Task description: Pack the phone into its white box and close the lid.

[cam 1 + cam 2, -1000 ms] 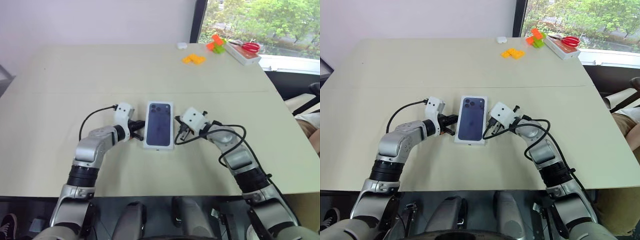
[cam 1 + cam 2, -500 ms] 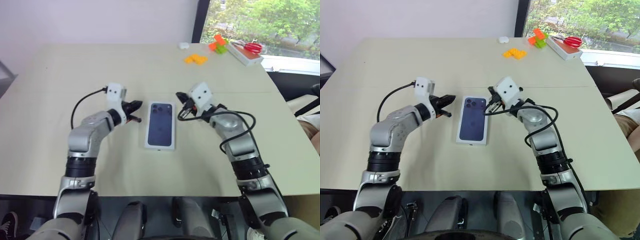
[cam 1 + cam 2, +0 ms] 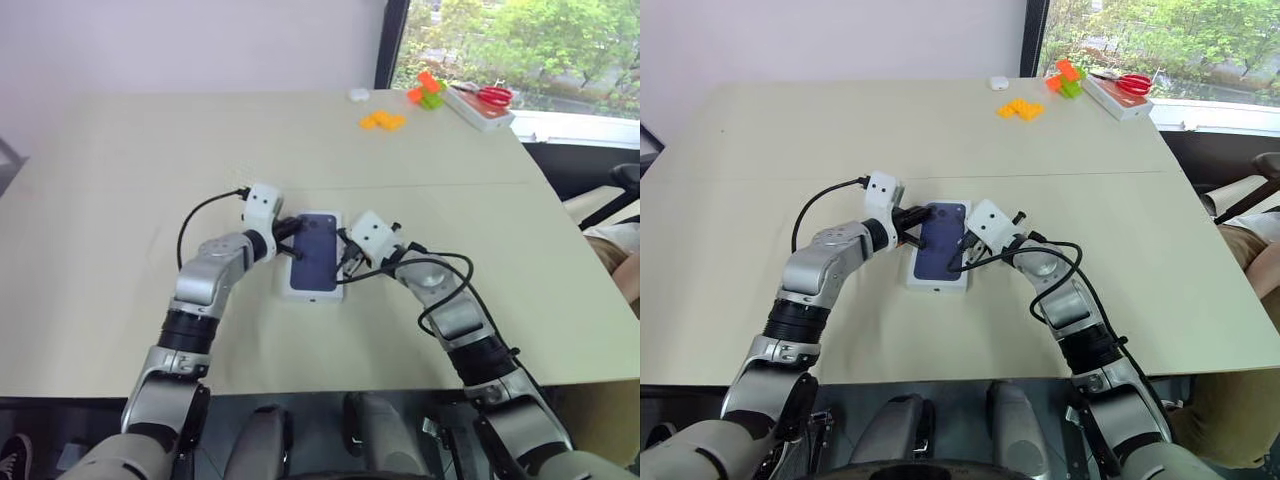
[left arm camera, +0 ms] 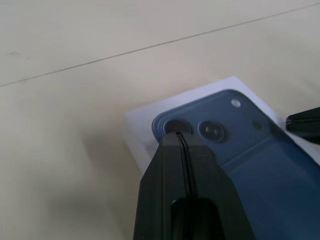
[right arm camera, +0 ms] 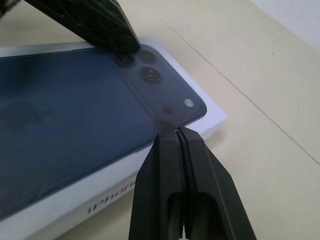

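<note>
Both grippers (image 4: pixel 181 137) (image 5: pixel 176 131) shut, seemingly touching lid (image 3: pixel 312 262)

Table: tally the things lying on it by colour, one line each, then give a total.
White: 3 (lidded phone box, small far object, long box)
Yellow-orange: 1 (flat block cluster)
Orange: 1 (block)
Green: 1 (block)
Red: 1 (scissors)
Total: 7

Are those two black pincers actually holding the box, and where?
Nothing is held. Both tools, left and right, are shut empty over the lid.
</note>
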You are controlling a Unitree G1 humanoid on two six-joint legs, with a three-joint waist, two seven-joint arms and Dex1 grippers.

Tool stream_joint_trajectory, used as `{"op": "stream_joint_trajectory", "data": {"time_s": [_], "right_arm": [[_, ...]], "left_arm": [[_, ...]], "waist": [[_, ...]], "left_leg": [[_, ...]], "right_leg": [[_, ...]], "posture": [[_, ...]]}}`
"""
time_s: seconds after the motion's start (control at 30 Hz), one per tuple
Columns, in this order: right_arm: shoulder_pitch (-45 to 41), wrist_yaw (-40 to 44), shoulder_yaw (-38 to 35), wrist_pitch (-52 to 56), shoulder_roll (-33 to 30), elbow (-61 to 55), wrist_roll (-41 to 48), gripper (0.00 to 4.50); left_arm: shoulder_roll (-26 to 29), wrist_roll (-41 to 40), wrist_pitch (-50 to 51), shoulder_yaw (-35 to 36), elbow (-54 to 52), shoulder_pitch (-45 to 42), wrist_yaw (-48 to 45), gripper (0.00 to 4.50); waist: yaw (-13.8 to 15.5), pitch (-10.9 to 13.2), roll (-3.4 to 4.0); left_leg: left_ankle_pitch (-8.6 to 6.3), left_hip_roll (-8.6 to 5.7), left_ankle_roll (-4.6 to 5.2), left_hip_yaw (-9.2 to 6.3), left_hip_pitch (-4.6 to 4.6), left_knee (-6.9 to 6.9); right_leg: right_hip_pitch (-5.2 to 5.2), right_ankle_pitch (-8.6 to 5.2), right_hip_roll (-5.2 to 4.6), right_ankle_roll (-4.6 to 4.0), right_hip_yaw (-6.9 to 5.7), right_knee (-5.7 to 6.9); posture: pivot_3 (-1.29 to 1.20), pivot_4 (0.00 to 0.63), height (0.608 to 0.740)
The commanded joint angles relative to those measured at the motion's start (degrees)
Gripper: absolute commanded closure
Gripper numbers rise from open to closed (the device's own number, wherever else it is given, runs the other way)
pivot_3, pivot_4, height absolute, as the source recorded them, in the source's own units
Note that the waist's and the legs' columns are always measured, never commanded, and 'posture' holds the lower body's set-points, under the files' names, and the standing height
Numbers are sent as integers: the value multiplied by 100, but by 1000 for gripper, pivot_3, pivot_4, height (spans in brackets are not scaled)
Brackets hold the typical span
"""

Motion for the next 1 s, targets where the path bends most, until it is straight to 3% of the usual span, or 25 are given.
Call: {"op": "stream_joint_trajectory", "data": {"time_s": [0.03,0.2,0.47,0.6,0.77,1.0], "right_arm": [[-223,49,-152,70,-27,-185,96,4433],[-227,329,-409,192,10,-664,580,4433],[717,1483,-387,651,-680,-2088,1471,4433],[936,1668,-45,430,-1053,-1917,1159,4433],[952,1274,297,85,-1212,-1227,406,4433],[771,1231,75,148,-1039,-1230,659,4433]], "left_arm": [[75,-19,126,130,-23,33,3,4500],[208,-490,574,300,-906,123,-364,4500],[1117,-1385,1415,394,-2730,995,-1167,4500],[1446,-1128,1023,29,-2824,1582,-1401,4500],[1596,-665,476,-377,-2476,1971,-1432,4500],[1418,-711,192,-211,-2356,1871,-1305,4500]], "waist": [[3,0,0],[0,2,0],[35,4,2],[30,5,0],[30,1,0],[48,-13,-9]], "left_leg": [[0,1,0,-1,0,0],[0,3,0,-1,-9,-1],[-6,-3,6,0,-42,-9],[-6,-5,6,6,-39,-4],[-6,6,7,4,0,-4],[-6,6,7,2,6,-4]], "right_leg": [[0,0,3,0,0,0],[-10,0,4,0,1,1],[-39,-1,-10,2,2,-4],[-33,-5,-10,-1,4,-14],[-1,-33,6,-1,4,-12],[9,-33,2,0,4,-14]], "posture": [[0,150,740],[0,150,740],[0,150,740],[0,150,740],[0,150,740],[0,150,740]]}}
